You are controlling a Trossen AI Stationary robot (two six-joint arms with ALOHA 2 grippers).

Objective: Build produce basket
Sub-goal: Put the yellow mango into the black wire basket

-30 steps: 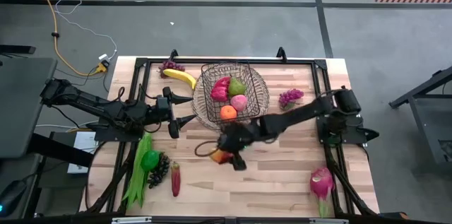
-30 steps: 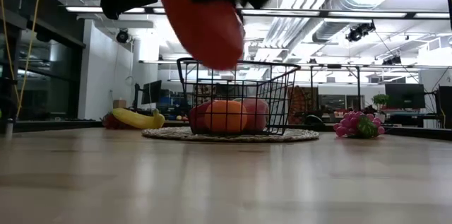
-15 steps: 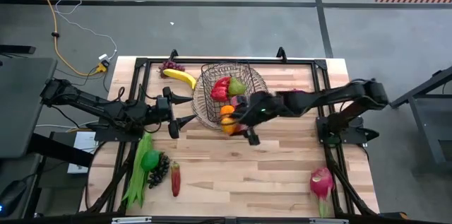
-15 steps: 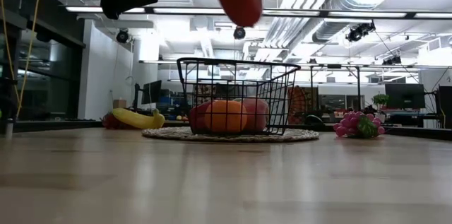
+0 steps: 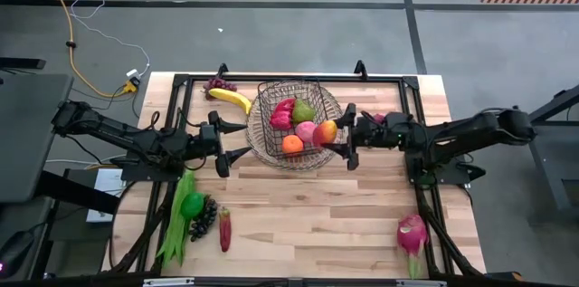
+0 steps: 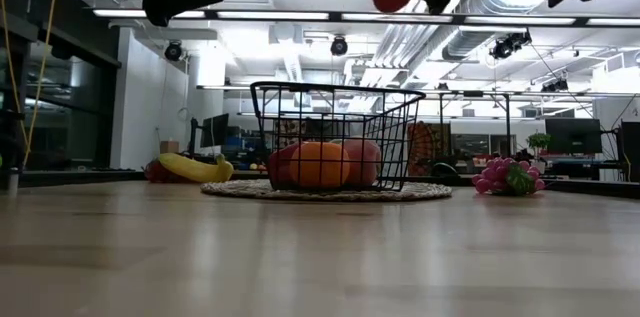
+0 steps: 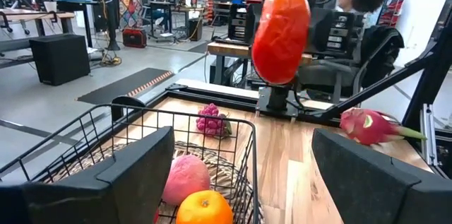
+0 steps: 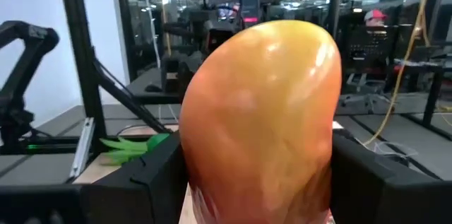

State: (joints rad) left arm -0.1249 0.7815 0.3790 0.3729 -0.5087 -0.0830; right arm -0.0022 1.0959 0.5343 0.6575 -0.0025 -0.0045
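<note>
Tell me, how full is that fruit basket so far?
Partly: the dark wire basket already holds several fruits. The right end effector carries a red-orange mango above its rim. The yellow banana, pink dragon fruit and green beans lie on the table.

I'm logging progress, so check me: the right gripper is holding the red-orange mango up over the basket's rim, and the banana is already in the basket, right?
Not quite. The right gripper does hold the mango above the basket rim, but the banana is not inside. The high view shows it lying on the table beside the basket, near the dark grapes.
</note>
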